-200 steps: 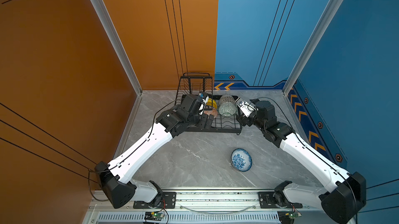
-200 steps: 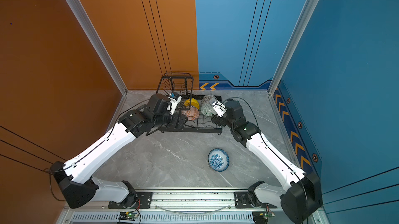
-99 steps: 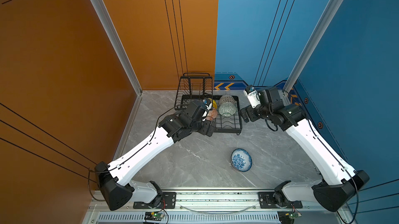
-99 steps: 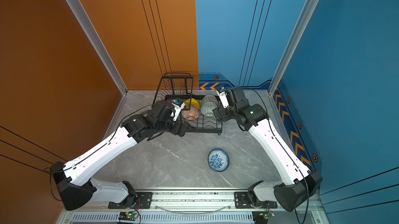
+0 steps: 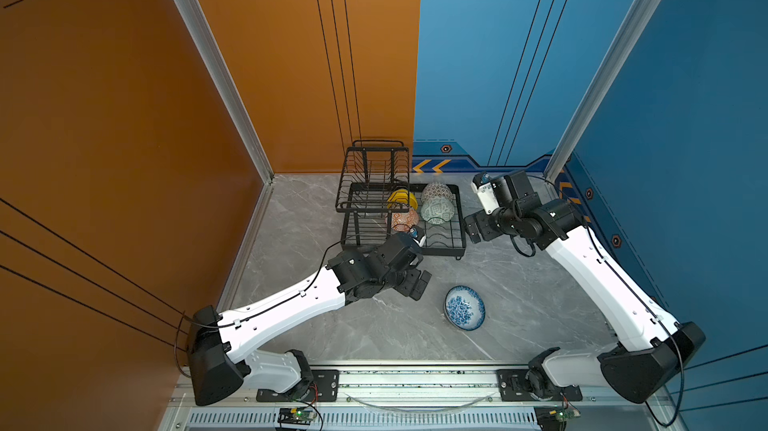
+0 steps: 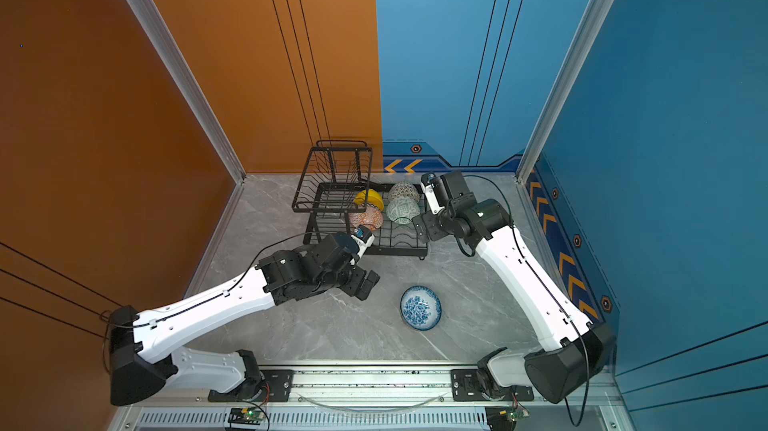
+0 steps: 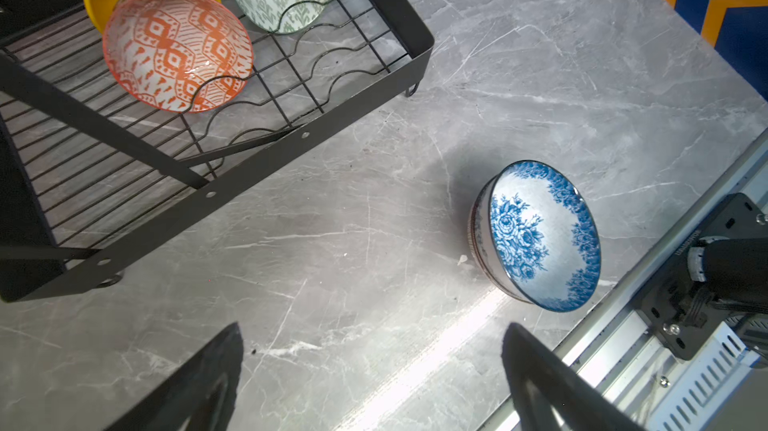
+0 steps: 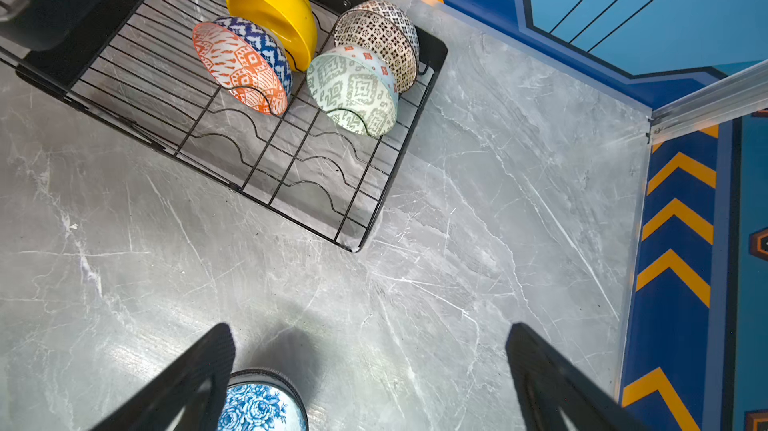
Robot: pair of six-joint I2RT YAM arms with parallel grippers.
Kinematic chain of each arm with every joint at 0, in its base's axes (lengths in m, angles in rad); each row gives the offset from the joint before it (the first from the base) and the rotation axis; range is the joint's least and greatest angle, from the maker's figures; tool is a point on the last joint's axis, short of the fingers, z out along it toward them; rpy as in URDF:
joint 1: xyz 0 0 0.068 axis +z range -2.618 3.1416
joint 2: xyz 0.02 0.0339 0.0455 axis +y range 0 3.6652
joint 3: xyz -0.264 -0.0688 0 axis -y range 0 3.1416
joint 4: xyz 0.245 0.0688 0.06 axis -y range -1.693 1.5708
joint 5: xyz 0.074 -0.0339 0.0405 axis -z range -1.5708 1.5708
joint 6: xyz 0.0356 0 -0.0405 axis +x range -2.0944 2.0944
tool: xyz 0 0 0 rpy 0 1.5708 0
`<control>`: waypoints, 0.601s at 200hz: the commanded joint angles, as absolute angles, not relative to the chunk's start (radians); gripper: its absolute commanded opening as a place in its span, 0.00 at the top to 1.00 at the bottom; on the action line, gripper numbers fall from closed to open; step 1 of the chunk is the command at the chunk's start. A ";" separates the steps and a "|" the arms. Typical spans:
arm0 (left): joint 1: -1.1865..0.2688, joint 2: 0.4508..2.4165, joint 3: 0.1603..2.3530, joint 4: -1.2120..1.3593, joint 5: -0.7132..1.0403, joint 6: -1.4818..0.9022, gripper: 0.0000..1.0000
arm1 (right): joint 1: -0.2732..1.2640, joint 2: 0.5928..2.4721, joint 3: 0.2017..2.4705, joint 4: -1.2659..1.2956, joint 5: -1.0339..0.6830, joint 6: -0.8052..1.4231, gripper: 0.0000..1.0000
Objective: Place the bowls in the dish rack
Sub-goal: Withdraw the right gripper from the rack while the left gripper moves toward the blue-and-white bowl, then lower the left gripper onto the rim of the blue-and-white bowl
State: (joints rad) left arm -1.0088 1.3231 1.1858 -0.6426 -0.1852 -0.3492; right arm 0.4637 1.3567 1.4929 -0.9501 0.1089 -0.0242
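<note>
Top views both show the desk [image 5: 365,337], with the rack [image 5: 444,248] set against its far edge. The left claw [image 5: 419,285] is held wide open and empty over bare desk between the rack and the blue bowl [image 5: 464,308], probably so that this bowl can be reached next. The right claw [image 5: 476,230], equally open and empty, is held just beside the rack's right rim. Four bowls are stood on edge in the tray's wavy wires, presumably to be propped upright: yellow [image 5: 402,199], orange [image 5: 405,219], dark [image 5: 436,192], green [image 5: 437,212]. The blue bowl is found toward the desk's front edge. A striped rim is glimpsed beneath it in the left wrist view; whether another bowl is nested there cannot be told. The yellow bowl is partly screened by the raised tier.
</note>
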 commanded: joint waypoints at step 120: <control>-1.138 1.704 1.340 -0.597 -0.202 -0.481 0.27 | 0.457 1.273 1.344 -0.884 0.178 -0.009 0.00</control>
